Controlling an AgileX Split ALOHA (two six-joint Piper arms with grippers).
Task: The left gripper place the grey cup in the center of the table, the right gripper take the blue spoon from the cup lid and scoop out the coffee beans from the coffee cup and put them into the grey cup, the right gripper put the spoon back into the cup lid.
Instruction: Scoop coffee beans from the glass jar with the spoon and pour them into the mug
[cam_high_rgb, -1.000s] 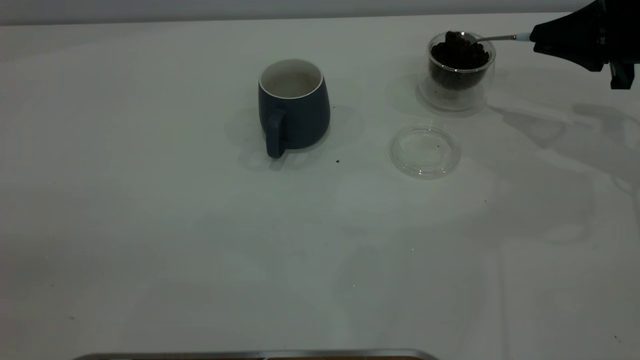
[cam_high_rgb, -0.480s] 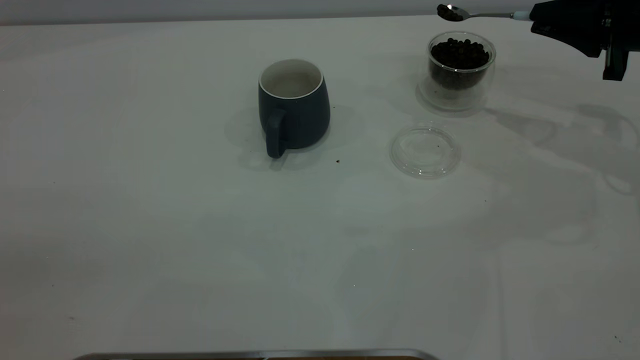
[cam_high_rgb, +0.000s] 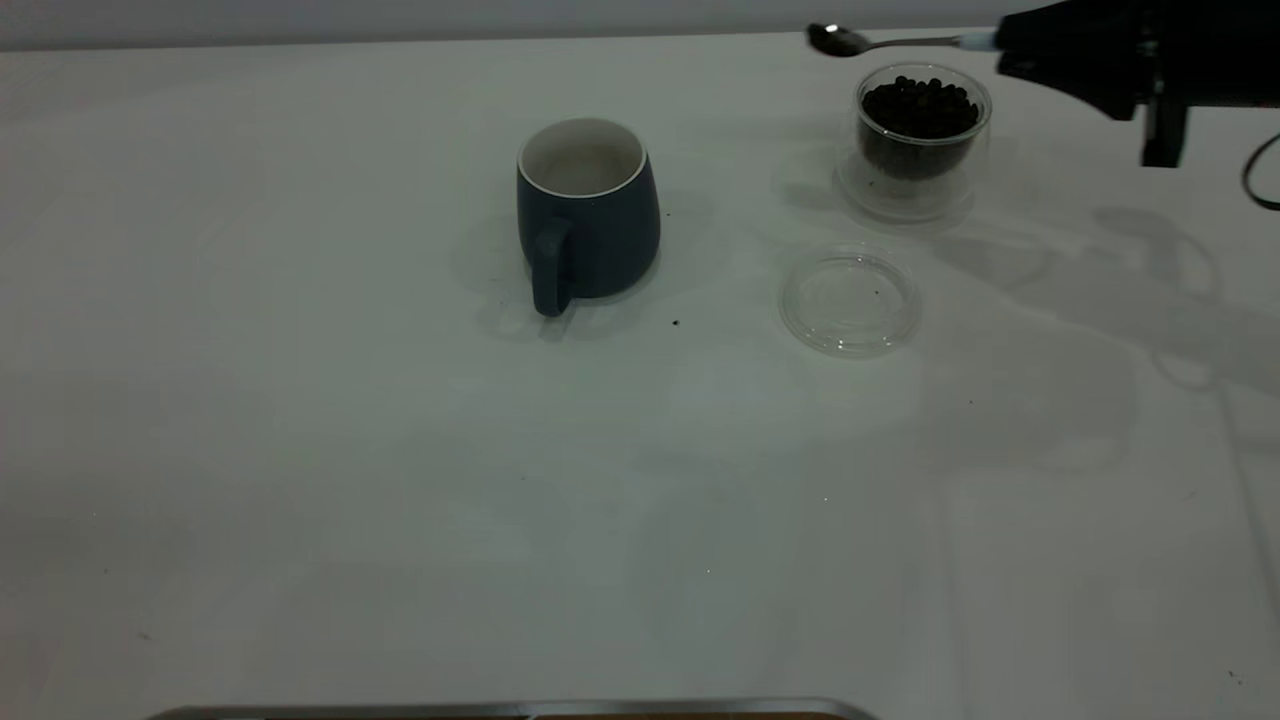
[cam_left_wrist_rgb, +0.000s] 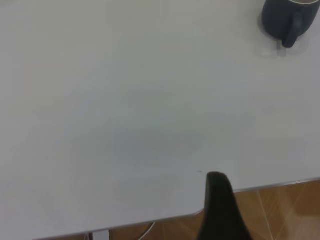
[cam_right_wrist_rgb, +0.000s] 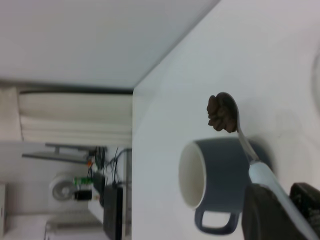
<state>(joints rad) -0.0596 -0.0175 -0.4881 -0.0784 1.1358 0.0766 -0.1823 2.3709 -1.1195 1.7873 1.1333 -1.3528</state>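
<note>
The grey cup (cam_high_rgb: 588, 215) stands upright mid-table with its handle toward the near edge; it also shows in the left wrist view (cam_left_wrist_rgb: 290, 20) and the right wrist view (cam_right_wrist_rgb: 220, 180). At the far right, my right gripper (cam_high_rgb: 1005, 55) is shut on the pale handle of the blue spoon (cam_high_rgb: 880, 42). The spoon is held level in the air, just left of the coffee cup (cam_high_rgb: 920, 150). Its bowl carries a heap of coffee beans (cam_right_wrist_rgb: 221, 114). More beans (cam_high_rgb: 920, 105) fill the glass cup. The cup lid (cam_high_rgb: 850, 300) lies bare on the table. My left gripper (cam_left_wrist_rgb: 220, 207) hangs over the table's near edge.
A few dark specks (cam_high_rgb: 675, 323) dot the white table (cam_high_rgb: 300, 450). A metal strip (cam_high_rgb: 500, 710) runs along the near edge, with wooden floor (cam_left_wrist_rgb: 280, 210) beyond it. Open tabletop lies between the grey cup and the glass cup.
The spoon has come up out of the coffee cup with beans in its bowl. The right gripper then carried it left, past the glass cup's rim.
</note>
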